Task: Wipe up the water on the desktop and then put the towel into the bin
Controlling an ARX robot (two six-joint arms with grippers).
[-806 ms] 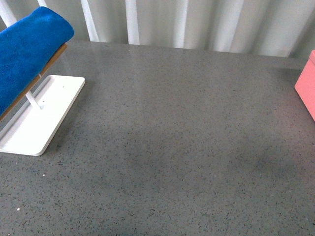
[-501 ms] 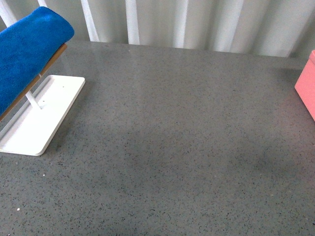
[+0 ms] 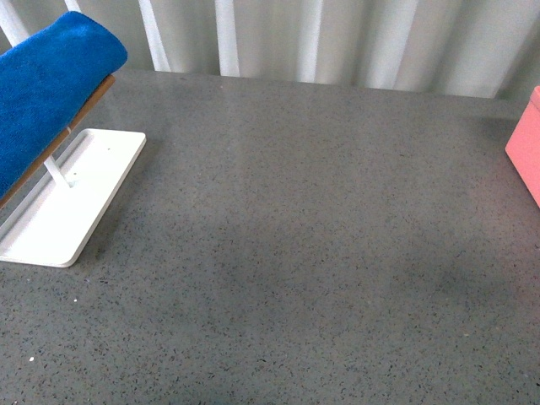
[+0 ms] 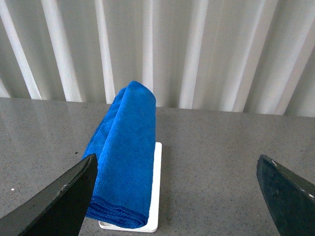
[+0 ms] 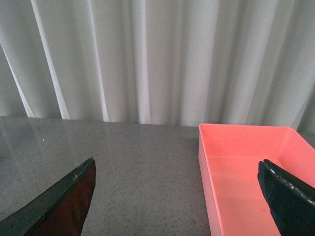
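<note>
Towel location: the towel [image 3: 46, 93] is lying folded over a wooden rod [image 3: 89, 105] above the white tray [image 3: 76, 198], at the far-left corner of the bench [image 3: 321, 236]. It is hanging clear of the bench surface.

Bin location: the bin [image 3: 525, 152] is sitting at the right edge of the bench, well apart from the towel. It is looking empty in the right wrist view.

Left fingers: the left fingers [image 4: 59, 196] are standing wide apart and gripping nothing. They are facing the towel, which is showing in the gap between them, nearer one finger than the other.

Right fingers: the right fingers [image 5: 54, 201] are also standing wide apart and gripping nothing. They are facing the bin, not the towel.

Nearer arm: the left arm is looking like the one placed for the pick, since the towel is lying on its side and straight ahead of it.

Towel axis: the long axis is running away from the left wrist camera, from the near edge of the tray toward the curtain [image 4: 206, 54]. The finger opening is therefore spanning the towel's width, not its length.

Coming move, as judged: the left fingers are needing to advance and centre on the towel before closing.

Water: no puddle is showing clearly; faint darker patches on the bench are too vague to call.

Progress, as judged: wiping is not yet begun.
</note>
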